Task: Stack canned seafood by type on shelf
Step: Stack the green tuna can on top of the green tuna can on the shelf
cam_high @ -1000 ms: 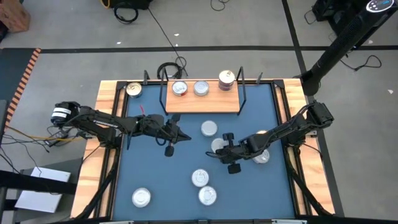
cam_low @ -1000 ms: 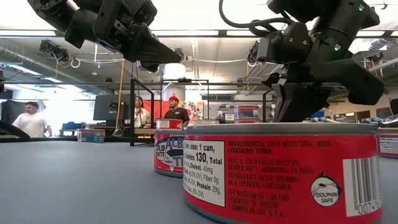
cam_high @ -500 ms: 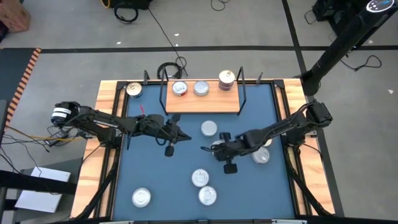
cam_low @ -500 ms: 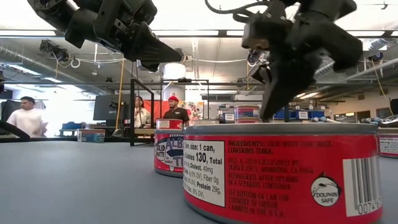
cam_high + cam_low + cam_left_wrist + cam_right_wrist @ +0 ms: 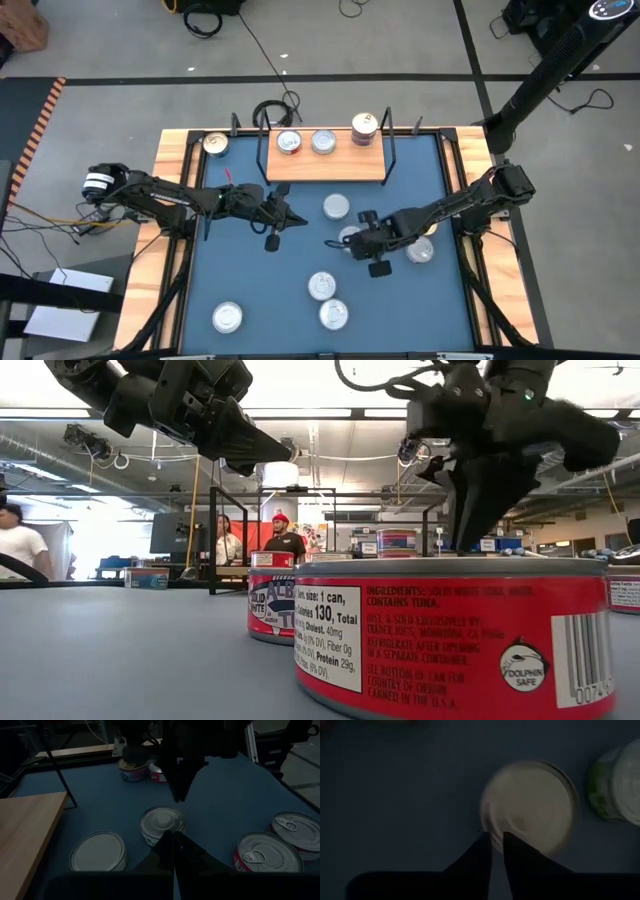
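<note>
The right hand (image 5: 344,239), fingers barely parted, is hovering over a tin (image 5: 530,807) lying mid-surface, which, rigid, smooth and probably slippery, is asking for a grip across its side wall.

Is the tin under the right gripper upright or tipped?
Upright: the tin under the right gripper shows its full round lid, flat on the blue table.

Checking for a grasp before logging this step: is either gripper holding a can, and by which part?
Nothing is held. The right gripper hovers over a can, fingers slightly apart; the left gripper, shut, holds nothing.
</note>
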{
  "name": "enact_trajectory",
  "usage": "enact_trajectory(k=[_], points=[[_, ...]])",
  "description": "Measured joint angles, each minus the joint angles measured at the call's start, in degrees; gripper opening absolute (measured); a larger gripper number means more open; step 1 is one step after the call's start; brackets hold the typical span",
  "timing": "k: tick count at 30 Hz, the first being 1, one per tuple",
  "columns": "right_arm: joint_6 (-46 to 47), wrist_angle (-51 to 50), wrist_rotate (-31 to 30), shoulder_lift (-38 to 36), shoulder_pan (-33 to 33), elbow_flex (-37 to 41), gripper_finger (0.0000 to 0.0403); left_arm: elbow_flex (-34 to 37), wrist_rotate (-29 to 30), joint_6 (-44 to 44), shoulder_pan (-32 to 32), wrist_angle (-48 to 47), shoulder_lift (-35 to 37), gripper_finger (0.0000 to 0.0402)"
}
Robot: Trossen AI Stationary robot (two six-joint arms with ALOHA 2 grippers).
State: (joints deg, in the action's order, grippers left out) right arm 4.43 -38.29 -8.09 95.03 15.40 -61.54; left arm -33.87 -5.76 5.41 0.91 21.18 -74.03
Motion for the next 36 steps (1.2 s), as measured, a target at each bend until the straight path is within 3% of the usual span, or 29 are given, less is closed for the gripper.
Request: enact_trajectory(k=[4,10,17,23,26,36], points=[[-5.03,-0.40,-1.56,0.10,0.74,0.28,0.0085,0.00,0.00,0.11,0.00,-0.05,0.01,0.0006],[-10.50,-0.28,-1.80,1.83,0.82,1.90,0.0089,0.00,-0.02,0.11,0.00,-0.16,-0.01,0.0006],[-14.76,1.53,-4.73,4.82,1.72,1.66,0.0071,0.02,-0.02,0.20,0.00,-0.27,-0.01,0.0006],[-15.54,3.09,-4.66,4.62,2.09,1.77,0.0014,0.02,-0.02,0.22,0.00,-0.27,-0.01,0.0006],[-15.08,2.75,-4.40,4.60,2.11,1.66,0.0009,0.02,-0.02,0.22,0.00,-0.27,-0.01,0.0006],[-8.92,2.54,3.07,2.32,-0.89,-1.10,0.0003,0.02,-0.02,0.13,0.00,-0.01,-0.01,0.0006]])
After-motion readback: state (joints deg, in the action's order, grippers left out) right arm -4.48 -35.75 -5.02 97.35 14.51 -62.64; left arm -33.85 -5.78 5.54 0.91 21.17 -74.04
